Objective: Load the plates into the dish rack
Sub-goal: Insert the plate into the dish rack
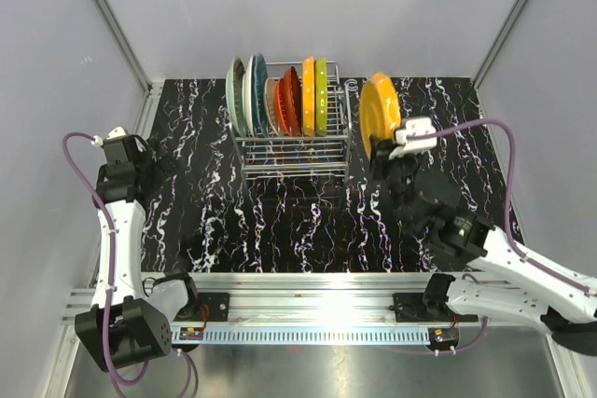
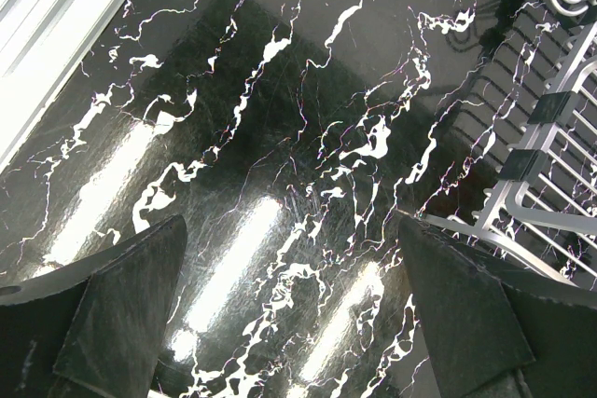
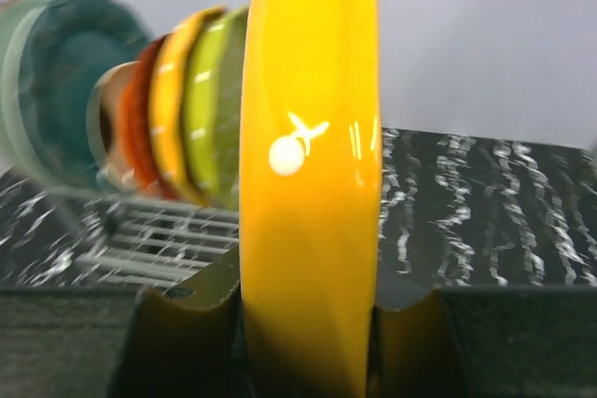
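here the right jaws, at the end of the right arm [image 1: 504,267], are clenched on the rim of a yellow-orange plate [image 1: 380,111], which they hold upright on edge. in the right wrist view we see that plate [image 3: 308,184] edge-on, filling the middle, with a dark finger pressed against each of its faces. it is just beside the right end of the dish rack [image 1: 294,151], apart from the wire, over the back right of the black marbled bench [image 1: 280,221]. in the rack eight plates stand upright in the slots, side by side. from left to right we count a mint green plate [image 1: 235,95], a white plate, a teal plate [image 1: 258,90], a cream plate [image 1: 270,100], a red-orange plate [image 1: 291,100], a dark red plate, a yellow-orange plate [image 1: 308,95] and a yellow-green plate [image 1: 321,95]. the space at the right end of the rack, nearest the held plate, is free. the left arm [image 1: 119,230] is at the left side of the bench, well apart from the rack. the left jaws are released and spread wide with nothing between them. in the left wrist view they hang over bare bench [image 2: 280,137], and a corner of the rack [image 2: 560,165] shows at the right edge.
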Robot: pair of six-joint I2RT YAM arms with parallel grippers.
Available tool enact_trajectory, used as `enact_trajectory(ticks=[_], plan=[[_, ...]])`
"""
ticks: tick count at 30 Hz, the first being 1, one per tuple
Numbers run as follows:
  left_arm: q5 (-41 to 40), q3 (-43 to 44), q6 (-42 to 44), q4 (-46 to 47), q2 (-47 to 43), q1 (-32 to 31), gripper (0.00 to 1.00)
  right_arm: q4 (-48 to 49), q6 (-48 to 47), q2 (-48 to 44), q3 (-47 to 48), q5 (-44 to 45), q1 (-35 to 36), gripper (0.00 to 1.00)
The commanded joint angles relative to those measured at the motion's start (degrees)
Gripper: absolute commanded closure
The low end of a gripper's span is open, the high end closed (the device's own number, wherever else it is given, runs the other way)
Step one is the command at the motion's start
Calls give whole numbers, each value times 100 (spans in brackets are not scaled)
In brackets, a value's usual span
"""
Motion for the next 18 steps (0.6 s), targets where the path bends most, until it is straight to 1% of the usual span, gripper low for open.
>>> enact_trajectory(ticks=[1,3,4,5,8,10,12,18], plan=[[68,36,106,226,-138,-2,1,174,613,218,842,-568,-993,100],[95,36,106,226,-137,-2,1,-47,954,526,1237,-1034,-1304,100],[103,36,106,226,-129,7,1,-264,1017,641,1395,-1210,-1601,100],[104,36,106,235,-137,-2,1,-362,1087,738,1684,-1464,-1708,100],[112,27,98,235,-138,-2,1,-372,1272,1133,2045,-1895,-2068,100],[130,27,98,253,-120,-2,1,-459,1430,1509,2370,-2125,-2210,100],[130,18,98,253,-111,-2,1,-495,1596,1853,2504,-2388,-2359,100],[95,10,98,244,-85,-63,1,-241,1843,2293,2671,-2706,-2457,100]])
